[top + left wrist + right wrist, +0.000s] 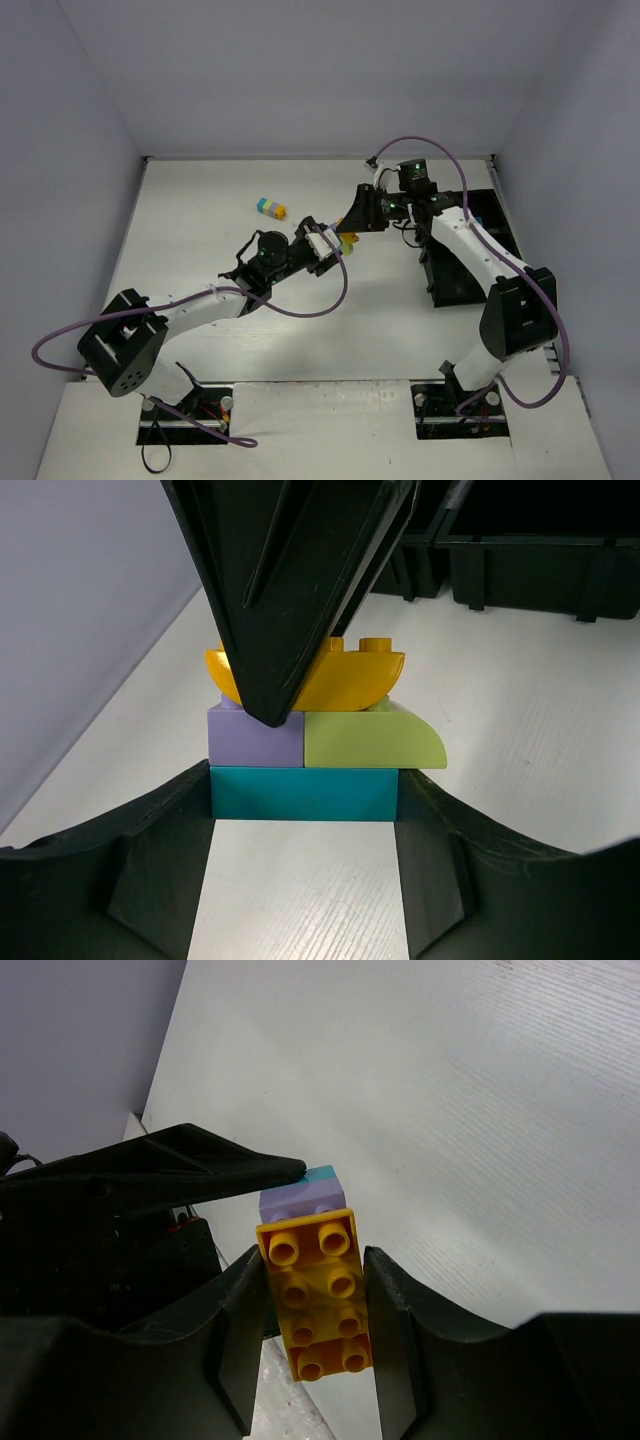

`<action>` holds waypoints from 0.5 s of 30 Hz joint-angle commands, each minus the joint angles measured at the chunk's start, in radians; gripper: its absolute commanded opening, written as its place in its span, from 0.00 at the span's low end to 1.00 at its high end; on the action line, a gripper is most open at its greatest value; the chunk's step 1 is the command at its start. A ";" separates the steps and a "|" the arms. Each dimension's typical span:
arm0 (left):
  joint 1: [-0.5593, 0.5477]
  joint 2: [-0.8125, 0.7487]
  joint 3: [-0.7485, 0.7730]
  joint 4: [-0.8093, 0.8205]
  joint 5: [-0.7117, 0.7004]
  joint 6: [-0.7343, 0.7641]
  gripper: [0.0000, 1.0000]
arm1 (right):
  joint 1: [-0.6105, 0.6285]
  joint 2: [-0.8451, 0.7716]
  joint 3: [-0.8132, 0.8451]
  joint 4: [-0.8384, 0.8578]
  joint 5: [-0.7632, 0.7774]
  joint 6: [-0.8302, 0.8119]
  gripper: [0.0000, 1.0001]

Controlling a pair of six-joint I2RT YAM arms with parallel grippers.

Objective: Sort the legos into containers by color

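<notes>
1. The right pincer [312,1290] pinches the orange brick [350,675] atop the cluster [320,735], left of the tray [452,285].
2. The left pincer [305,792] clamps the cyan brick [322,1173] beneath, likely bracing for pulling apart.
3. A second cluster [270,207] lies on the desk [200,230], farther left of the tray.

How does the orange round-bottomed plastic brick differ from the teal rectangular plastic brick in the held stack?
The orange round-bottomed plastic brick tops the stack; the teal rectangular plastic brick is its base. The orange brick's underside curves; the teal brick is straight-sided. The right end effector grips the orange brick; the left end effector grips the teal one. Both belong to one joined stack.
</notes>
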 commanded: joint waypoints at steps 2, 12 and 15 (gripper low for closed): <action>0.008 -0.050 0.014 0.104 0.022 -0.012 0.00 | 0.000 -0.050 0.003 0.026 0.034 -0.013 0.33; 0.011 -0.052 0.009 0.112 0.017 -0.024 0.00 | 0.000 -0.070 -0.014 0.023 0.063 -0.019 0.46; 0.012 -0.050 0.006 0.114 0.015 -0.028 0.00 | 0.000 -0.076 -0.014 0.018 0.065 -0.025 0.48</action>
